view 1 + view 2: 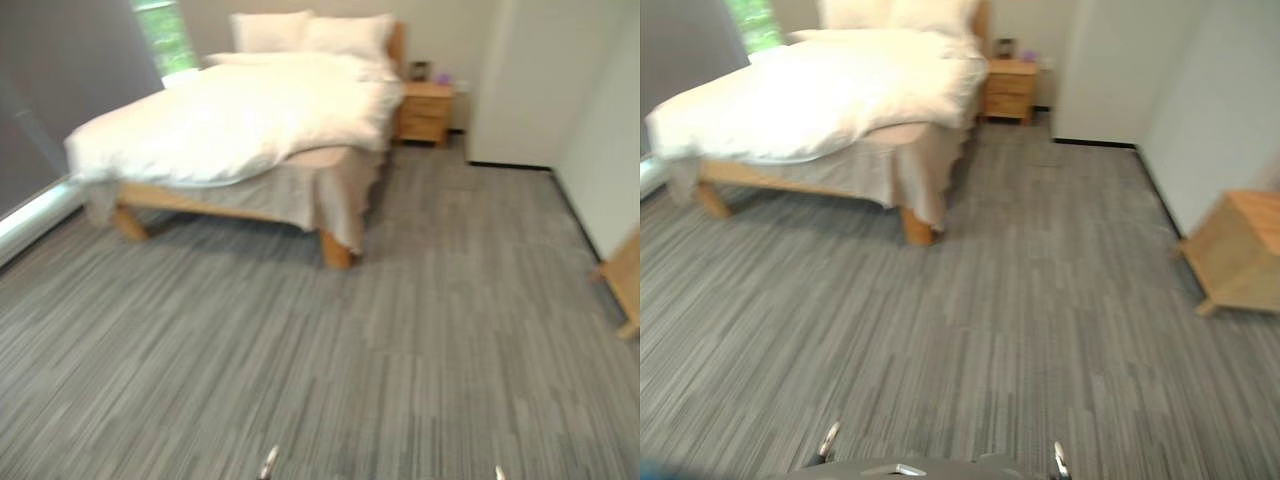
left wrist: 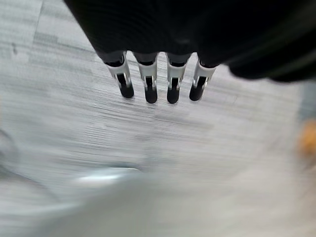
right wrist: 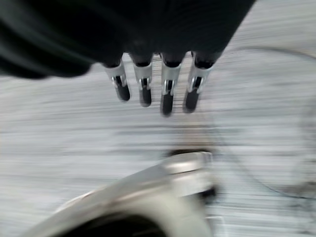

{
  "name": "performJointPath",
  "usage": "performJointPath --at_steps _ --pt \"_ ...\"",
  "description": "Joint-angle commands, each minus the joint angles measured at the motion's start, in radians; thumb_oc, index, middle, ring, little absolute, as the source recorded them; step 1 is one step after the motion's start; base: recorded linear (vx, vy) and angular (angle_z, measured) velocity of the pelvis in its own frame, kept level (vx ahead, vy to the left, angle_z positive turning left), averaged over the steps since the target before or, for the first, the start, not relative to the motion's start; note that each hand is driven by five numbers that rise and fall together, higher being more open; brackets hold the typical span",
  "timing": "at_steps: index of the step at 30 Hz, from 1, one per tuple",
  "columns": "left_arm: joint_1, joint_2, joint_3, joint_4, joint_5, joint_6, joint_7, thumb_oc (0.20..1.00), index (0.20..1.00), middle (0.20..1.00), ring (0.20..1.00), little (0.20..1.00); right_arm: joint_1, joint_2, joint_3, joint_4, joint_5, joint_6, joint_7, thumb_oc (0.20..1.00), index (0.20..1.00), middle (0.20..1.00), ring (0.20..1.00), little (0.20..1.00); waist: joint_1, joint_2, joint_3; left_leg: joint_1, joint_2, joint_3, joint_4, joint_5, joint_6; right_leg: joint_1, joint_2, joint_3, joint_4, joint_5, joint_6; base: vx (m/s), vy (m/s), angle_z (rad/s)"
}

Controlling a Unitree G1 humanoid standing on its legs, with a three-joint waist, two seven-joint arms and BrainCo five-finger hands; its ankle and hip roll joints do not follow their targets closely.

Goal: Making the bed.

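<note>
Wooden bed (image 1: 335, 250) seen across the grey carpet (image 1: 400, 340), white duvet (image 1: 230, 125) rumpled over it, pillows (image 1: 310, 32) at the headboard end, nightstand (image 1: 425, 112) just beside, left hand (image 2: 158, 79) and right hand (image 3: 158, 84) held over carpet, fingers relaxed, nothing grasped.

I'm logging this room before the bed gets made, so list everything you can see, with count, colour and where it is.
Bed: one, light wood frame, far left of the room.
Duvet: one, white, rumpled over the mattress, hanging off the foot end.
Bed skirt: one, beige, draped below the duvet.
Pillows: two, white, at the headboard.
Nightstand: one, light wood, beside the bed's head; small items on top, too small to identify.
Wooden furniture: one, light wood, at the right wall.
Carpet: grey, striped, across the floor.
Window: one, green outside, behind the bed.
Left hand: fingers straight, above the carpet.
Right hand: fingers straight, above the carpet.
</note>
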Motion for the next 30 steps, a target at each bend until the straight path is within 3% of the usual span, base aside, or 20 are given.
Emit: performJointPath --at_steps 1,5,6,7,8,9,10,12,13,14,18,27,30 --pt "-0.088 -0.035 0.001 0.101 -0.051 -0.048 -0.013 1.0 1.0 1.0 1.0 1.0 -0.183 -0.043 0.017 0.035 0.121 -0.081 0.02 1.0 1.0 1.0 1.0 1.0 0.022 0.008 0.014 0.082 0.091 0.044 -0.248 0.197 -0.089 0.107 -0.087 -0.077 -0.255 0.199 0.129 0.01 0.03 -0.26" --pt "-0.068 -0.027 0.047 0.088 -0.115 -0.064 -0.027 1.0 1.0 1.0 1.0 1.0 -0.192 -0.043 0.021 -0.029 0.124 -0.107 0.01 1.0 1.0 1.0 1.0 1.0 0.035 -0.005 0.009 0.092 0.083 0.055 -0.248 0.186 -0.082 0.114 -0.089 -0.059 -0.26 0.206 0.137 0.03 0.049 -0.53" --pt "-0.063 -0.022 0.022 0.029 -0.101 -0.08 -0.01 1.0 1.0 1.0 1.0 1.0 -0.182 -0.062 0.058 -0.136 -0.008 -0.135 -0.041 1.0 1.0 1.0 1.0 1.0 0.033 -0.004 0.007 0.096 0.081 0.059 -0.248 0.182 -0.079 0.113 -0.09 -0.055 -0.261 0.209 0.142 0.02 0.043 -0.24" --pt "-0.062 -0.022 0.022 0.028 -0.101 -0.08 -0.01 1.0 1.0 1.0 1.0 1.0 -0.181 -0.062 0.058 -0.137 -0.008 -0.134 -0.041 1.0 1.0 1.0 1.0 1.0 0.033 -0.004 0.007 0.096 0.081 0.059 -0.248 0.182 -0.079 0.114 -0.09 -0.055 -0.261 0.209 0.142 0.03 0.084 -0.06" --pt "-0.063 -0.006 -0.008 -0.095 -0.125 -0.094 -0.006 1.0 1.0 1.0 1.0 1.0 -0.171 -0.091 0.053 -0.261 -0.003 -0.143 -0.05 1.0 1.0 1.0 1.0 1.0 0.027 -0.002 0.01 0.101 0.078 0.064 -0.248 0.18 -0.076 0.113 -0.091 -0.051 -0.26 0.212 0.148 0.01 0.041 0.04" --pt "-0.062 -0.006 -0.009 -0.096 -0.125 -0.093 -0.006 1.0 1.0 1.0 1.0 1.0 -0.169 -0.091 0.053 -0.262 -0.003 -0.142 -0.051 1.0 1.0 1.0 1.0 1.0 0.028 -0.002 0.01 0.102 0.079 0.065 -0.248 0.18 -0.076 0.113 -0.091 -0.05 -0.26 0.212 0.148 0.02 0.085 -0.02" --pt "-0.075 0.025 -0.022 -0.229 -0.151 -0.094 0.006 1.0 1.0 1.0 1.0 1.0 -0.155 -0.132 0.04 -0.419 -0.011 -0.145 -0.053 1.0 1.0 1.0 1.0 1.0 0.019 -0.002 0.01 0.104 0.076 0.07 -0.248 0.178 -0.074 0.112 -0.093 -0.044 -0.259 0.214 0.152 0.01 0.045 -0.04" --pt "-0.084 0.041 -0.026 -0.288 -0.163 -0.09 0.012 1.0 1.0 1.0 1.0 1.0 -0.153 -0.151 0.031 -0.477 -0.012 -0.145 -0.056 1.0 1.0 1.0 1.0 1.0 0.016 -0.001 0.009 0.105 0.075 0.073 -0.248 0.177 -0.072 0.111 -0.094 -0.04 -0.259 0.216 0.154 0.01 0.059 -0.07" --pt "-0.103 0.071 -0.025 -0.424 -0.205 -0.089 0.026 1.0 1.0 1.0 1.0 1.0 -0.15 -0.179 0.012 -0.616 -0.01 -0.147 -0.068 1.0 1.0 1.0 1.0 1.0 0.011 -0.001 0.012 0.108 0.074 0.079 -0.248 0.174 -0.07 0.109 -0.096 -0.031 -0.257 0.22 0.158 0.01 0.055 -0.11" --pt "-0.102 0.071 -0.025 -0.425 -0.206 -0.088 0.026 1.0 1.0 1.0 1.0 1.0 -0.149 -0.179 0.012 -0.618 -0.01 -0.146 -0.068 1.0 1.0 1.0 1.0 1.0 0.012 -0.001 0.011 0.108 0.074 0.08 -0.248 0.174 -0.07 0.109 -0.096 -0.031 -0.257 0.22 0.158 0.01 0.055 -0.16" --pt "-0.084 0.125 0.006 -0.72 -0.274 -0.102 0.033 1.0 1.0 1.0 1.0 1.0 -0.123 -0.212 -0.021 -0.886 -0.07 -0.167 -0.08 1.0 1.0 1.0 1.0 1.0 0.007 -0.001 0.018 0.115 0.072 0.091 -0.248 0.165 -0.061 0.102 -0.102 -0.015 -0.254 0.224 0.165 0.04 0.051 -0.12" --pt "-0.097 0.083 0.007 -0.712 -0.283 -0.087 0.046 1.0 1.0 1.0 1.0 1.0 -0.145 -0.194 0.03 -0.895 -0.111 -0.148 -0.068 1.0 1.0 1.0 1.0 1.0 0.011 -0.006 0.045 0.108 0.06 0.113 -0.248 0.151 -0.052 0.094 -0.124 -0.021 -0.254 0.229 0.177 0.06 0.061 -0.09" --pt "-0.061 0.081 0.016 -0.758 -0.276 -0.078 0.048 1.0 1.0 1.0 1.0 1.0 -0.137 -0.194 0.029 -0.929 -0.114 -0.144 -0.061 1.0 1.0 1.0 1.0 1.0 0.015 0.0 0.061 0.101 0.049 0.125 -0.248 0.139 -0.037 0.056 -0.147 -0.019 -0.18 0.214 0.19 0.07 0.118 0.0"
